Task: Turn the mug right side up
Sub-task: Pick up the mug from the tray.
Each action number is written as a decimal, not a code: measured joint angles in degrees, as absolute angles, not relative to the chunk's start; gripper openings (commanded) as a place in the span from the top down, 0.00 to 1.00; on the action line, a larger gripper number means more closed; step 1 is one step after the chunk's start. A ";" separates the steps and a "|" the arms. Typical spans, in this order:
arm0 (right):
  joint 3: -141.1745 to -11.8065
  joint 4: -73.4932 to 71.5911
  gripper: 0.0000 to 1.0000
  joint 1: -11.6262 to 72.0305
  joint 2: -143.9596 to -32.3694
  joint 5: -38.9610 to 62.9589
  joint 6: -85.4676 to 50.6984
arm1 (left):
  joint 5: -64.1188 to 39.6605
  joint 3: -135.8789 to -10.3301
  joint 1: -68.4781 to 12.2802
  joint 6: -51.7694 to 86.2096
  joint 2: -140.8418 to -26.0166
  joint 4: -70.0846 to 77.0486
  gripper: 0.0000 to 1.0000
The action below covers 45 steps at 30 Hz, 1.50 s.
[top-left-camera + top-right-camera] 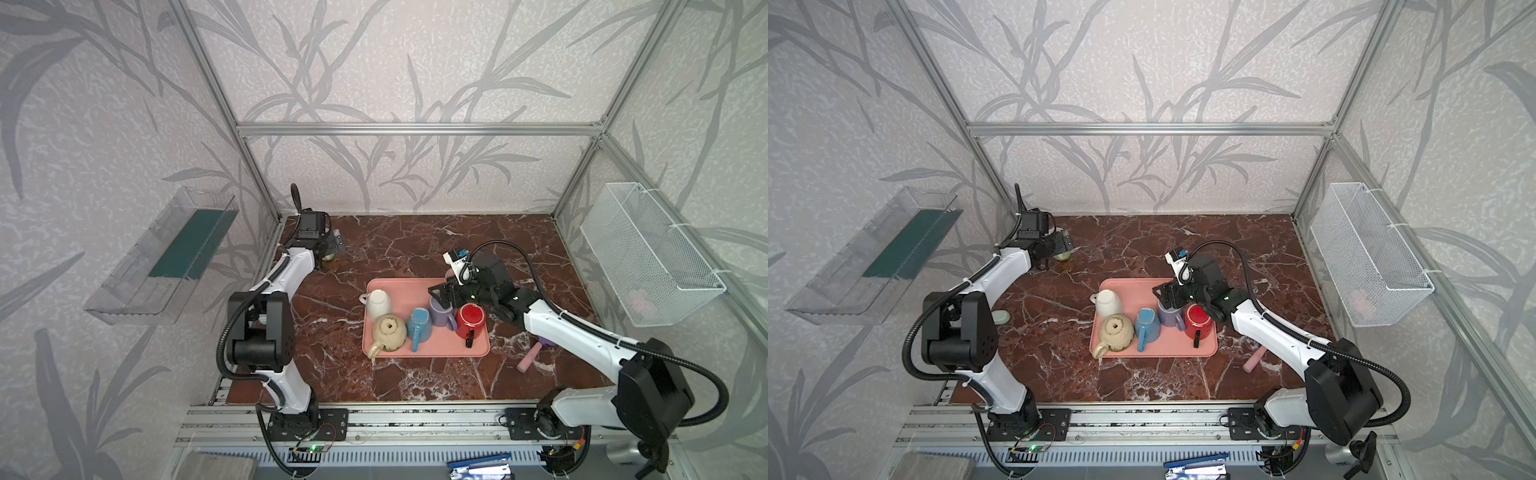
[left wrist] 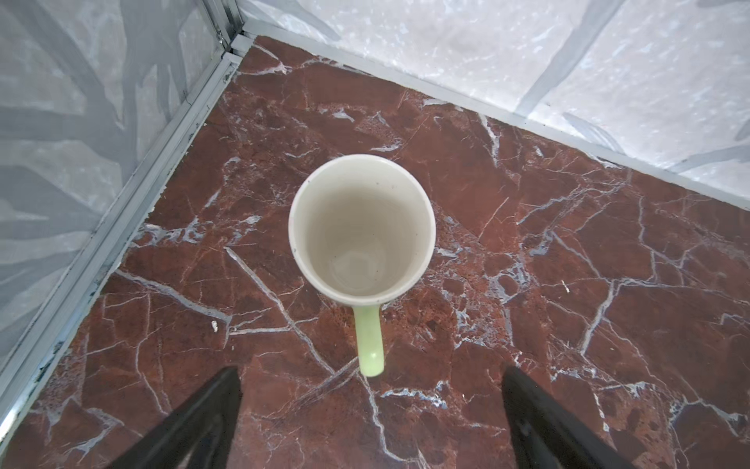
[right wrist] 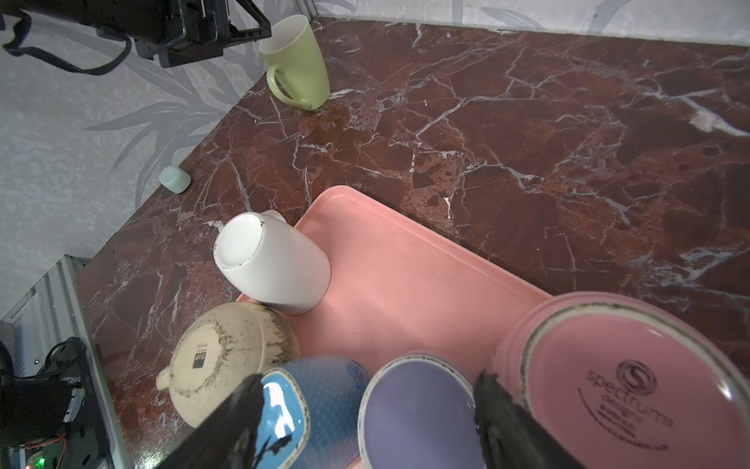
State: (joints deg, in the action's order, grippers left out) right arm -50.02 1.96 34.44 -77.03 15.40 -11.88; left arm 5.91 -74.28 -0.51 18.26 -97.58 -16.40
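green mug (image 2: 361,227) upright in the bench's (image 2: 568,284) walled corner; left hand (image 2: 371,371) gapes, empty. right hand (image 3: 367,379) open, empty, above purple mug (image 3: 418,410); only the wrist view shows its spread fingers (image 3: 243,406).

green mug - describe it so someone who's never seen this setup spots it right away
On the red marble table, look to the far left corner, away from the pink tray. The green mug stands there alone, by the open left gripper. Unlike the mugs on the tray, it is upright, mouth up.
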 measured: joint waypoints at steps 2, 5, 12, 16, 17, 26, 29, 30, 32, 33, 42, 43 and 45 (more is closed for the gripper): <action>-50.13 2.59 0.19 35.03 -76.55 14.96 -11.70 | 5.82 -73.52 -0.51 18.52 -95.44 -16.80 0.01; -50.76 4.27 0.19 35.88 -75.96 14.50 -11.20 | 5.61 -72.53 -0.71 18.98 -91.48 -17.67 0.01; -52.71 9.76 0.19 37.52 -73.73 12.47 -9.30 | 5.65 -70.61 -3.01 19.38 -82.61 -20.23 0.01; -55.24 13.78 0.19 38.74 -73.58 11.16 -8.40 | 5.67 -70.39 -5.76 19.59 -78.91 -22.76 0.01; -55.81 14.63 0.19 39.11 -73.58 10.74 -8.25 | 5.67 -70.39 -6.35 19.59 -78.11 -23.38 0.01; -60.53 20.38 0.19 45.15 -76.49 5.98 -7.33 | 4.25 -68.07 -8.82 20.16 -66.22 -26.85 0.01; -61.76 21.67 0.19 47.27 -78.85 4.51 -7.35 | 3.70 -65.28 -9.02 20.84 -61.08 -27.00 0.01; -62.24 22.20 0.19 47.99 -79.72 3.92 -7.40 | 3.46 -64.10 -9.02 21.08 -59.44 -27.05 0.01; -63.18 22.79 0.20 49.39 -81.43 2.90 -7.46 | 3.16 -61.67 -9.06 21.54 -56.53 -27.11 0.01; -63.79 23.07 0.20 50.30 -82.48 2.35 -7.51 | 2.96 -60.47 -9.06 21.69 -55.11 -27.20 0.01; -68.14 25.34 0.22 54.83 -89.32 -0.25 -9.17 | 1.89 -54.26 -9.06 22.04 -45.36 -27.94 0.02; -69.08 25.56 0.22 54.96 -90.17 -0.43 -9.34 | 1.83 -53.98 -9.08 22.04 -44.71 -27.92 0.03; -70.63 25.78 0.22 55.16 -91.48 -0.58 -9.54 | 1.69 -53.60 -9.19 22.02 -43.90 -27.83 0.03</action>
State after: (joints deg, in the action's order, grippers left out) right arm -70.63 25.78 55.16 -91.48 -0.58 -9.54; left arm 1.69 -53.60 -9.19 22.02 -43.90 -27.83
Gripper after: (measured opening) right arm 0.781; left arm 0.974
